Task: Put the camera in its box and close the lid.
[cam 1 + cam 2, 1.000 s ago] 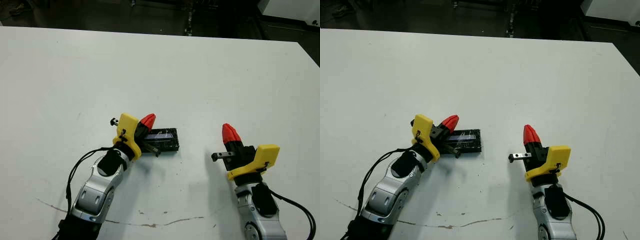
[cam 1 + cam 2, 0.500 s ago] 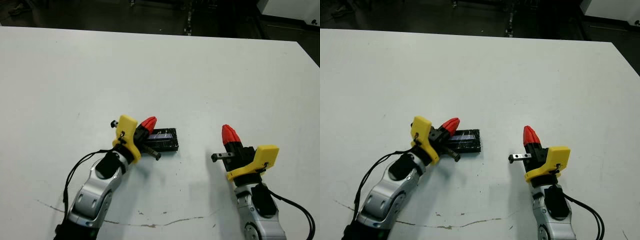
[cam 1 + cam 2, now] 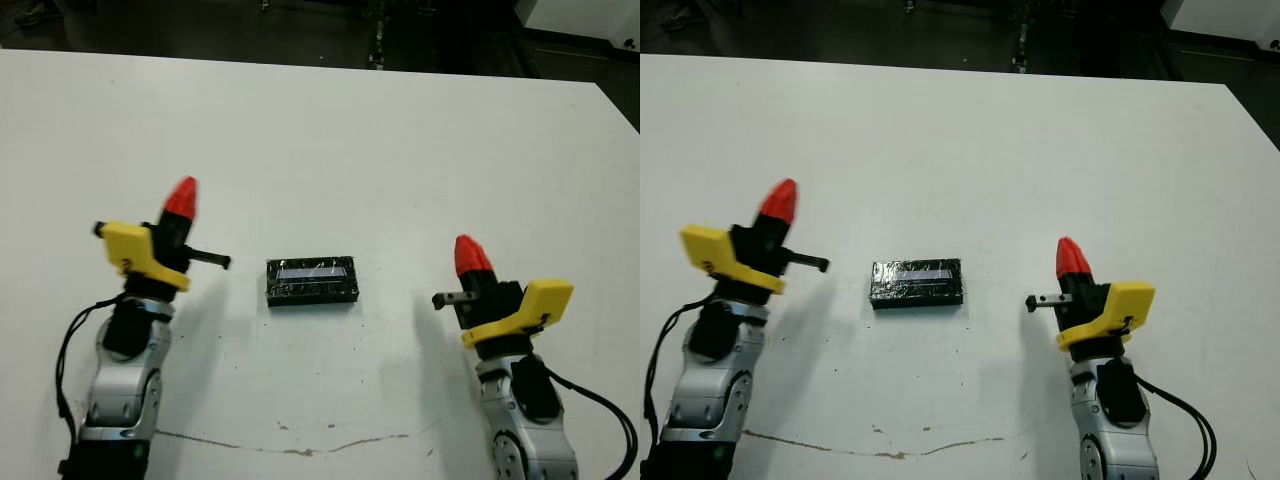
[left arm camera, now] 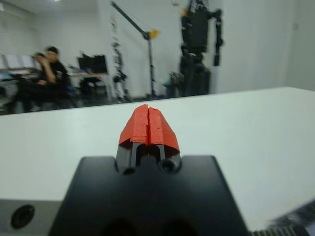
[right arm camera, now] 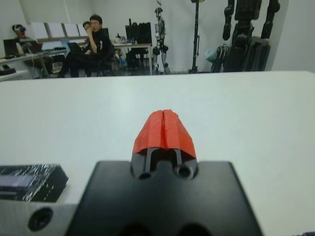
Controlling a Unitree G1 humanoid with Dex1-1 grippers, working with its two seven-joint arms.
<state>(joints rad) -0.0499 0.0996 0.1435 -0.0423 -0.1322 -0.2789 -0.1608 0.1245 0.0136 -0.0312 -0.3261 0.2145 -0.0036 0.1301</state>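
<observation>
The box (image 3: 311,281) lies flat on the bench (image 3: 400,150) between both claws, touching neither. Left claw (image 3: 181,197) and right claw (image 3: 469,253) are pressed together, empty. The camera is hidden.

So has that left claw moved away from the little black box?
Yes. The left gripper pulled off to the robot's left; the box now sits alone, both grippers shut.
</observation>
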